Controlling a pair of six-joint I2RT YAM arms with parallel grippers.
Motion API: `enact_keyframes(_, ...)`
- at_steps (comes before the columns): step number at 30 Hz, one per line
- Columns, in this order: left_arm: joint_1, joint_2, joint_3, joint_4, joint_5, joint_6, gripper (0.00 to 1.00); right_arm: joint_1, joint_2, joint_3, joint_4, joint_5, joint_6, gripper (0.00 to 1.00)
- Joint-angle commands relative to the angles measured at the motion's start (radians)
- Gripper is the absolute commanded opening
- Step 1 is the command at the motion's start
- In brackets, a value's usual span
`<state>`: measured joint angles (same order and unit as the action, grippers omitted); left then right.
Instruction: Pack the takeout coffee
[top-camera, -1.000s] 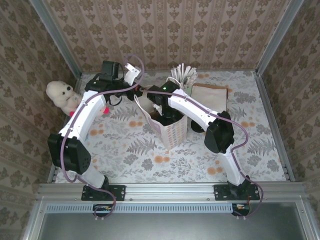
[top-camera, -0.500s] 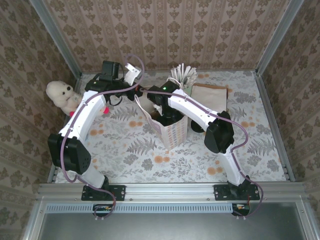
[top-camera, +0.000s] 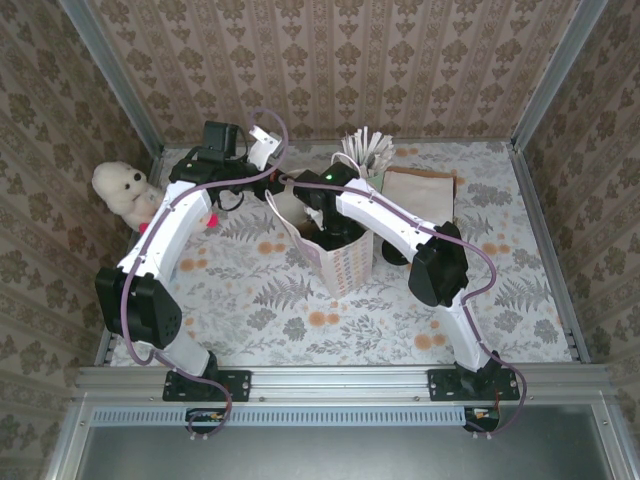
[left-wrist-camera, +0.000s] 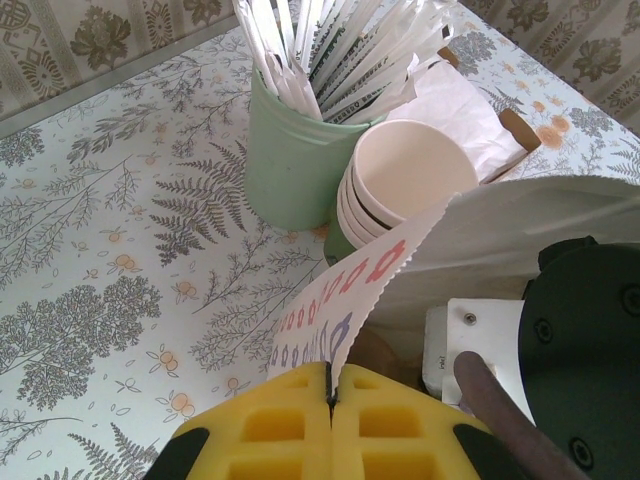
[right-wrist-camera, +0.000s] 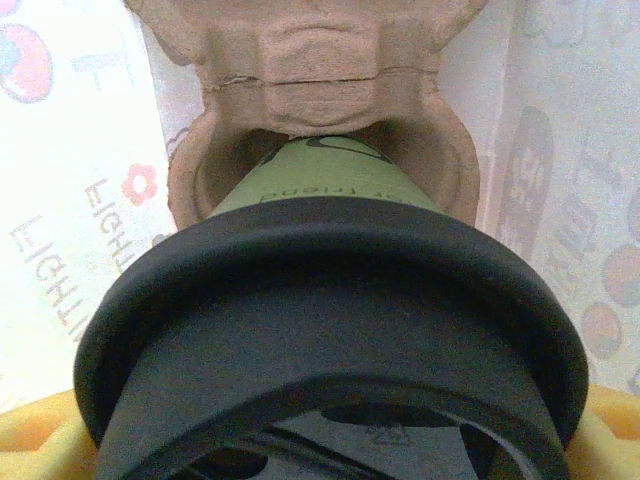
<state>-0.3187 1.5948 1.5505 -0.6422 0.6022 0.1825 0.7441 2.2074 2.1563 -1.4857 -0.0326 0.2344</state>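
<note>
The takeout coffee (right-wrist-camera: 330, 190), an olive-green cup under a black lid (right-wrist-camera: 330, 300), is inside the patterned paper bag (top-camera: 345, 262). Its base points into a socket of a brown moulded cup carrier (right-wrist-camera: 320, 60). My right gripper (right-wrist-camera: 325, 430) is shut on the cup, with yellow fingers (right-wrist-camera: 615, 420) showing at both lower corners. Seen from above, the right gripper (top-camera: 335, 225) reaches down into the bag's mouth. My left gripper (left-wrist-camera: 330, 390) is shut on the bag's serrated top edge (left-wrist-camera: 400, 260) and holds the mouth open; from above, the left gripper (top-camera: 272, 187) sits at the bag's back-left corner.
A mint holder of white stirrers (left-wrist-camera: 290, 150) and a stack of cream cups (left-wrist-camera: 400, 180) stand just behind the bag. A brown cardboard tray of white napkins lies at the back right. A white plush toy (top-camera: 125, 190) sits at the left wall. Bag walls (right-wrist-camera: 70, 200) close in on both sides of the cup.
</note>
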Motion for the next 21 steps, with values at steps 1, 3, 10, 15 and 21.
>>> enact_keyframes(1, -0.001, -0.016, 0.008, -0.01, 0.033, -0.003, 0.0, -0.004, 0.003, -0.024, 0.053, -0.004, -0.014, 0.33)
enact_keyframes(3, -0.002, -0.013, 0.009, -0.009, 0.033, -0.003, 0.0, -0.006, 0.002, -0.031, 0.054, 0.0, -0.011, 0.33)
enact_keyframes(10, -0.002, -0.012, 0.007, -0.011, 0.034, -0.003, 0.0, -0.012, 0.005, -0.057, 0.059, 0.004, -0.004, 0.33)
enact_keyframes(15, -0.002, -0.013, 0.012, -0.014, 0.035, -0.005, 0.0, -0.013, 0.011, -0.078, 0.063, 0.02, -0.008, 0.33)
enact_keyframes(21, -0.002, -0.012, 0.024, -0.016, 0.034, -0.009, 0.0, -0.013, 0.008, -0.09, 0.061, 0.034, -0.003, 0.33)
